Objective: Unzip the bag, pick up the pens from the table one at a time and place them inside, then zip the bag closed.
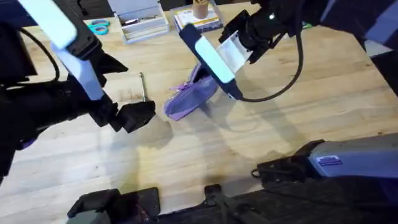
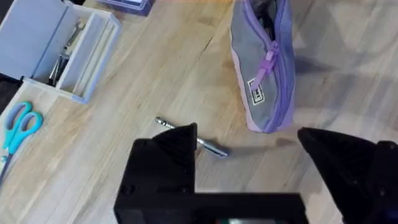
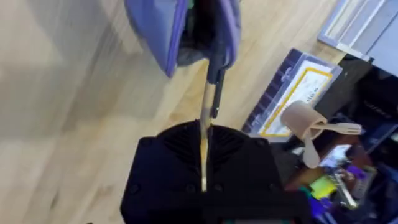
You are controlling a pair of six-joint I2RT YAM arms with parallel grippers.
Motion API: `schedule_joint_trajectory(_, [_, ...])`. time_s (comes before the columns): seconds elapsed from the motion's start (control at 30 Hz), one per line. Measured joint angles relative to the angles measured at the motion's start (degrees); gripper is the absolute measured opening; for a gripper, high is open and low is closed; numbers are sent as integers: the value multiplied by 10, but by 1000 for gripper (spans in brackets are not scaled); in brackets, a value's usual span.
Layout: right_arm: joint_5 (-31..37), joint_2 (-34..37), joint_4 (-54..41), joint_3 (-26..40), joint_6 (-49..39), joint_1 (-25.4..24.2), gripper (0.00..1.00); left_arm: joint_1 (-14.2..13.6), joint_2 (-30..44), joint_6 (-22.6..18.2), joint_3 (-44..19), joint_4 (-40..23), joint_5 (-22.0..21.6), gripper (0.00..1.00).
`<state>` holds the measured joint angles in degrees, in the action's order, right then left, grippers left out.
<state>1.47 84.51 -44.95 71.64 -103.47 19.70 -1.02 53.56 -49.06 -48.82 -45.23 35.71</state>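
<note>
Broad wooden table (image 1: 323,93) under everything, plank grain running across. Two dark arms reaching in from the left side and the far right corner: left one low over the left-centre, right one crossing to the far middle above the pouch. Lavender bag (image 1: 189,98) at centre, lying aslant, mouth unzipped and gaping toward the far side, zipper pull dangling on its flank in the left wrist view (image 2: 266,62). Clear plastic box (image 1: 142,20) at the far edge, left of centre, small metal tools inside; stack of flat cases with a tan cup on top (image 1: 199,15) just right of it. Teal scissors (image 1: 98,27) left of the box, well clear of the bag. Right gripper (image 3: 204,158) clenched on the yellow-tan pen (image 3: 205,118), black end poked into the open mouth of the pouch, fabric lips on both sides of it. Left gripper (image 2: 249,149) released, fingers spread wide, hanging above the silvery pen (image 1: 142,86); near finger covering that pen's middle in the wrist view. Silvery pen flat on the wood, left of the bag and apart from it.
</note>
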Motion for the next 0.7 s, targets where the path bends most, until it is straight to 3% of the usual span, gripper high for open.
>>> schedule_joint_trajectory(0.37, [16, 5, 2, 0, -55, 0, 33, 0, 0, 0, 0, 0, 0, 994])
schedule_joint_trajectory(0.7, [15, 56, 9, 0, -61, 7, 33, 0, 0, 0, 0, 0, 0, 994])
